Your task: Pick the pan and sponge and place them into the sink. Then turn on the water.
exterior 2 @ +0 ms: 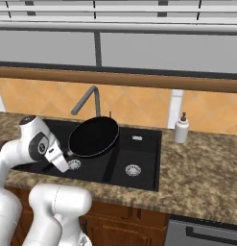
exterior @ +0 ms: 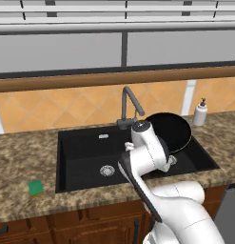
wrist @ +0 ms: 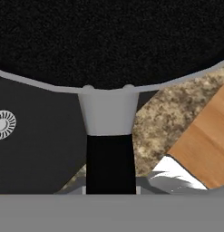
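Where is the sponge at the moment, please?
In the left base view the sponge lies flat on the granite counter to the left of the sink, near the counter's front edge and well apart from the pan.

Orange tiled backsplash (exterior: pixel 81 107) rises behind a speckled granite counter (exterior: pixel 24 157).

Even, flat rendered light, no strong source.
Soft-edged, low-resolution pictures; no glare; the black sink (exterior: pixel 81 157) basins read uniformly dark, and the pan (wrist: pixel 109 41) up close looks grainy.
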